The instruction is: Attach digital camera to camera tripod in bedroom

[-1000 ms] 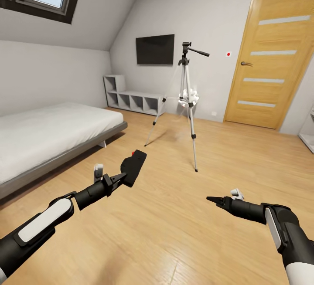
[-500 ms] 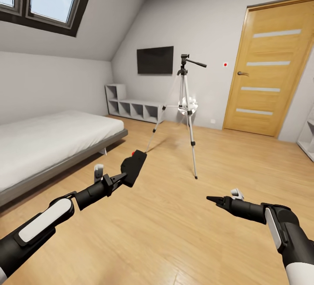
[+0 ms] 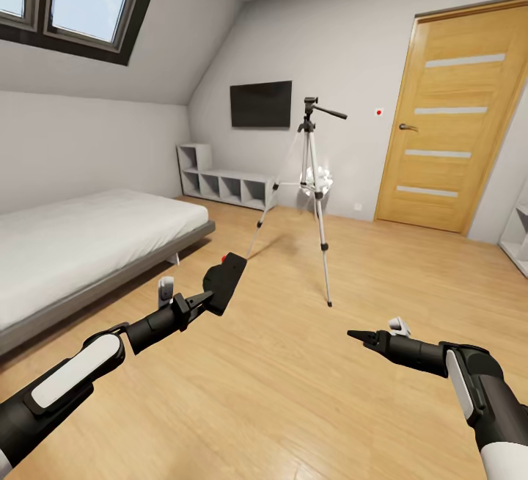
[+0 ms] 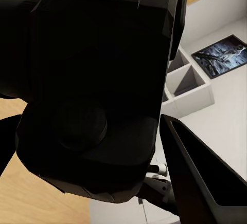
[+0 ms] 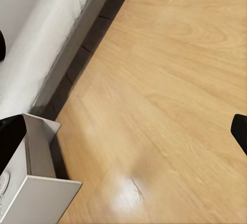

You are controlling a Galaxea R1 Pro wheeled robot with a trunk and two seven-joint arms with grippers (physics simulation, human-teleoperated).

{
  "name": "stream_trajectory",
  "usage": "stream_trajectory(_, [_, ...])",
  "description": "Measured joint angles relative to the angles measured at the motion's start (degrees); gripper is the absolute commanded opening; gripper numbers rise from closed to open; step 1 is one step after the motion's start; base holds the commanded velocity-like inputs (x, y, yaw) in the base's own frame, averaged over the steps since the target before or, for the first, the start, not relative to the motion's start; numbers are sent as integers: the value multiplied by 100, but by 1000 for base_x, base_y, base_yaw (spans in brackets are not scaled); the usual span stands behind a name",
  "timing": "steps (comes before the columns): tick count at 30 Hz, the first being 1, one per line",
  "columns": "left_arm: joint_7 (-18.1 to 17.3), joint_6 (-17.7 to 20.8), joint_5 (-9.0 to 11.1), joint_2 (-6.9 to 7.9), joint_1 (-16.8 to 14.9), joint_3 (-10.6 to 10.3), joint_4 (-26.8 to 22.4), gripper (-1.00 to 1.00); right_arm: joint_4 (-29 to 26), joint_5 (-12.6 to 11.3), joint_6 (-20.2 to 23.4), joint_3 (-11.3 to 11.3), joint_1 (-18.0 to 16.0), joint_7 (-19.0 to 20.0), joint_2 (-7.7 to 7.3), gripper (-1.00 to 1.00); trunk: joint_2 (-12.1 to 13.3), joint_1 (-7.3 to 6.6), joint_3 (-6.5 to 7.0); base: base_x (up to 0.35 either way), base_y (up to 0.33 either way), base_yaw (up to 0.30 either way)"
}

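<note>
The digital camera [image 3: 224, 282], a small black box with a red button on top, hangs above the wood floor with my left gripper [image 3: 206, 296] shut on its lower end. In the left wrist view the digital camera [image 4: 92, 90] sits between the two dark fingers [image 4: 200, 178]. The camera tripod [image 3: 316, 194] stands ahead of it, well out of reach, with silver legs and a black pan head [image 3: 312, 105] with a handle. My right gripper [image 3: 355, 335] is held low at the right, open and holding nothing.
This is the bedroom: a grey-framed white bed [image 3: 73, 238] at the left, a low cubby shelf [image 3: 224, 183] and a black TV [image 3: 260, 104] on the far wall, a wooden door [image 3: 455, 113] at the right. Wood floor [image 3: 293, 362] lies between me and the tripod.
The head view has tilted up and shifted, so more of the skylight shows and the tripod sits lower in the picture. Both arms and the held camera keep their pose.
</note>
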Motion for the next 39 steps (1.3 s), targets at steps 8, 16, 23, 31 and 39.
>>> stream_trajectory(8, [0,-3,1,0,0,0,1,-100,-2,0,0,0,0,0,3,100,321,-176,144,0,0,0])
stream_trajectory(16, [0,-2,3,0,0,0,1,-100,2,0,0,0,0,0,8,100,642,-352,287,0,0,0])
stream_trajectory(23, [-6,1,8,0,0,0,39,-100,6,-2,0,0,0,0,8,100,923,-505,413,0,0,0])
stream_trajectory(31, [-32,3,26,0,0,0,126,-100,7,-3,-26,-6,0,1,8,100,1243,-681,557,0,0,0])
stream_trajectory(39, [-35,4,27,0,0,0,133,-100,7,-8,-36,-12,0,9,8,100,1564,-857,700,0,0,0])
